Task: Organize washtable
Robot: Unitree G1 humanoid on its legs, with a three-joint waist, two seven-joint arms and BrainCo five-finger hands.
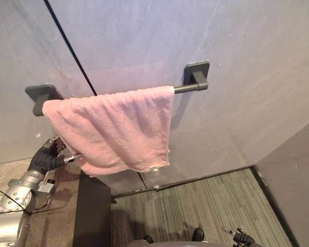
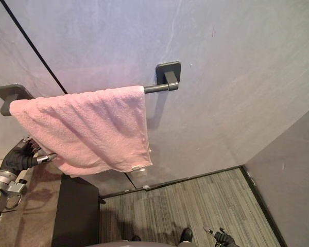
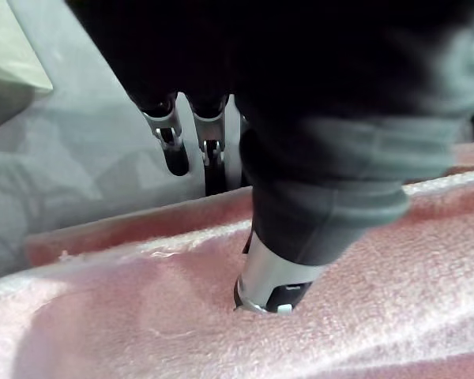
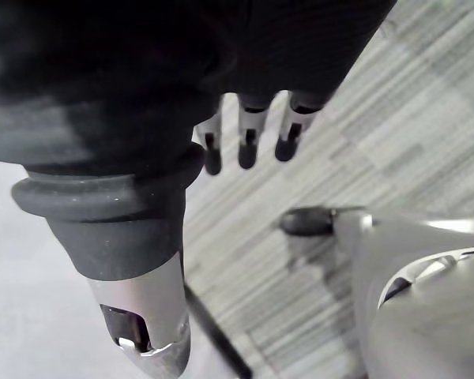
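Observation:
A pink towel point(image 1: 116, 128) hangs folded over a dark towel bar point(image 1: 188, 88) on the grey wall. My left hand point(image 1: 52, 152) is at the towel's lower left edge. Its thumb point(image 3: 272, 280) presses into the front of the cloth point(image 3: 142, 316), while its fingers point(image 3: 174, 146) reach past the towel's edge on the far side, so the cloth is between them. My right hand point(image 1: 240, 237) hangs low near the floor, far from the towel, with its fingers point(image 4: 249, 142) relaxed and holding nothing.
The bar sits on two dark wall brackets point(image 1: 196, 69) point(image 1: 40, 94). Below the towel stands a dark cabinet side point(image 1: 95, 211) beside a brown countertop point(image 1: 56, 216). Striped carpet point(image 1: 195, 200) covers the floor, and a side wall point(image 1: 298, 175) closes the right.

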